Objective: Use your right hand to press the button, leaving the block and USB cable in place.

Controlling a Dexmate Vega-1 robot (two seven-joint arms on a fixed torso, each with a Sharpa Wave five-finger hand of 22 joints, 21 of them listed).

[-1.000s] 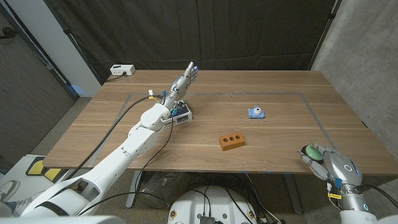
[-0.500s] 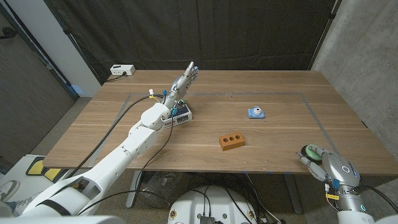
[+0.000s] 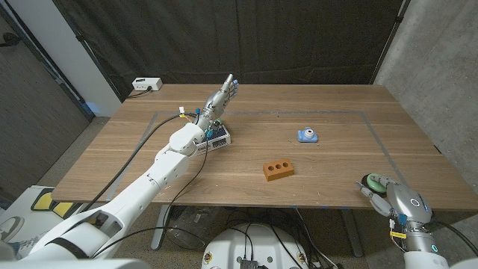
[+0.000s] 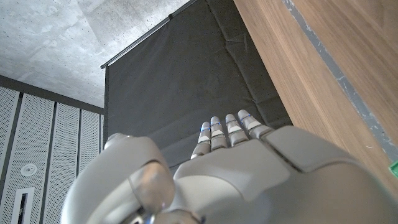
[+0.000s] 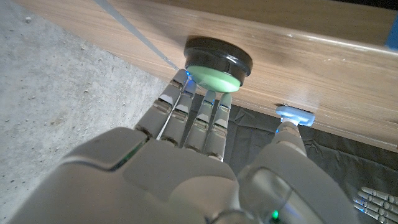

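The button (image 3: 373, 181), a green dome on a black base, sits near the table's front right edge. My right hand (image 3: 402, 200) is just in front of it, fingers partly bent. In the right wrist view its fingertips (image 5: 200, 84) touch the green top of the button (image 5: 219, 61). An orange block (image 3: 277, 169) with three holes lies mid-table. A small blue USB cable reel (image 3: 307, 135) lies farther back. My left hand (image 3: 222, 96) is raised over the back left of the table, fingers extended and holding nothing; its back (image 4: 261, 171) shows in the left wrist view.
A small white box with green and blue parts (image 3: 217, 137) lies under my left forearm. A white power strip (image 3: 147, 84) is at the back left corner. Grey tape (image 3: 377, 134) outlines the work area. A black curtain hangs behind and a concrete wall stands on the right.
My right hand has come down slightly, its fingers closing a little, so more of the button shows. The left arm, block and cable have not moved.
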